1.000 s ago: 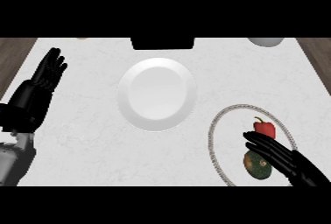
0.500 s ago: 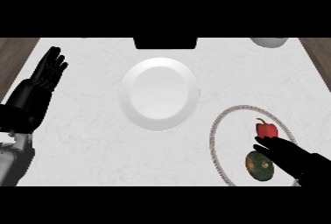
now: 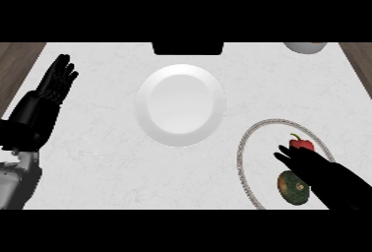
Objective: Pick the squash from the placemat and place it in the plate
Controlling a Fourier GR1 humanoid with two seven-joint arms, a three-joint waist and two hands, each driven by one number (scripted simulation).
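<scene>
1. White marbled counter (image 3: 109,162) carries all items; the landmark is the white plate (image 3: 180,105).
2. Nearest, right of and below the plate: a round placemat (image 3: 247,167) with a patterned rim, holding the dark green squash (image 3: 292,188).
3. Right hand (image 3: 323,172) lies over the placemat, fingers straight, beside the squash (holding nothing).
4. Red pepper (image 3: 301,144) sits on the placemat just beyond the fingertips.
5. Left hand (image 3: 51,91), left of the plate, rests open, fingers up.
6. Beyond the plate: a dark block (image 3: 187,47).
</scene>
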